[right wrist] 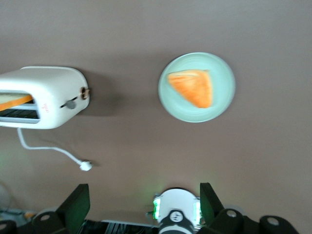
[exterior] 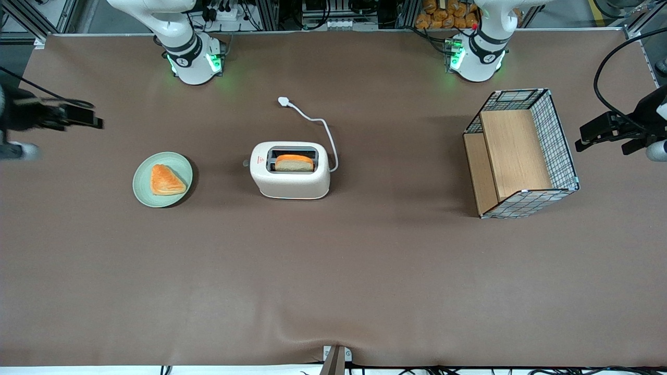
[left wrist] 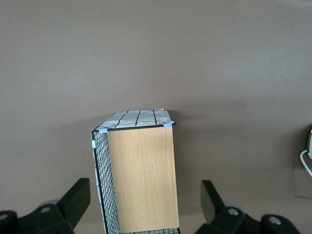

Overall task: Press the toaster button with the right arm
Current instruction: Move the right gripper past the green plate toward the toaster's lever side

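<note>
Toaster (exterior: 290,177): cream-white, two slots, standing at the middle of the front view on the brown table (exterior: 333,271). One slice of bread (exterior: 294,162) sits in the slot nearer the front camera. Cord (exterior: 320,130) runs from it toward the robot bases and ends in a loose plug.

Button (right wrist: 71,104): small grey tab on the toaster's narrow end, the end that faces the plate; nothing touches it.

Plate (exterior: 140,182): pale green, beside the toaster toward the working arm's end, holding a triangular pastry (exterior: 167,180).

Gripper (exterior: 78,119): black, at the left edge of the front view, high over the table and well apart from the toaster; its fingers (right wrist: 78,207) stand apart, holding nothing.

Wire basket (exterior: 563,151): wooden shelf inside, toward the parked arm's end.
</note>
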Motion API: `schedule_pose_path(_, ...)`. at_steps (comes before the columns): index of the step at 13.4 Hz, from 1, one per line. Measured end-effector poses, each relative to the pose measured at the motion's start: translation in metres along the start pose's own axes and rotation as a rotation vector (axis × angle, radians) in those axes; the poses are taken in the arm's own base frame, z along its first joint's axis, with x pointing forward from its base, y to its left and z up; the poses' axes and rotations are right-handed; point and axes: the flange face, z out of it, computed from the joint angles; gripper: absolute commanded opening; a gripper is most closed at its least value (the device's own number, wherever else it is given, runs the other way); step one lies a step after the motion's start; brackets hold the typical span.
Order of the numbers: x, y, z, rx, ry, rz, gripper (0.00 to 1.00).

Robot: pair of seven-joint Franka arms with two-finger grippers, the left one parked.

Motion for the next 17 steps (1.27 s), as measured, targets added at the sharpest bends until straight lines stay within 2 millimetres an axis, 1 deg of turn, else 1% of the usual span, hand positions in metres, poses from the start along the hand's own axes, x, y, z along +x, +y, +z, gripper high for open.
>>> schedule_pose_path(2,0.024,-0.025,0.034,0.057,-0.072,-0.043,1.0)
schedule_pose_path(4,0.041,-0.045,0.072,0.125,-0.153,-0.071,1.0)
schedule_pose_path(7,0.054,-0.068,0.129,0.21,-0.267,-0.087,1.0)
schedule_pose_path(10,0.066,-0.093,0.172,0.224,-0.316,-0.103,1.0)
schedule_pose_path(11,0.069,-0.099,0.182,0.23,-0.333,-0.107,0.91)
schedule_pose_path(12,0.072,-0.103,0.191,0.239,-0.349,-0.108,0.77)
schedule_pose_path(13,0.076,-0.104,0.2,0.252,-0.364,-0.105,0.66)
schedule_pose_path(14,0.079,-0.105,0.207,0.268,-0.378,-0.099,0.59)
schedule_pose_path(15,0.082,-0.105,0.214,0.281,-0.384,-0.093,0.49)
schedule_pose_path(16,0.085,-0.104,0.22,0.284,-0.375,-0.086,0.32)
schedule_pose_path(17,0.087,-0.104,0.223,0.283,-0.365,-0.082,0.11)
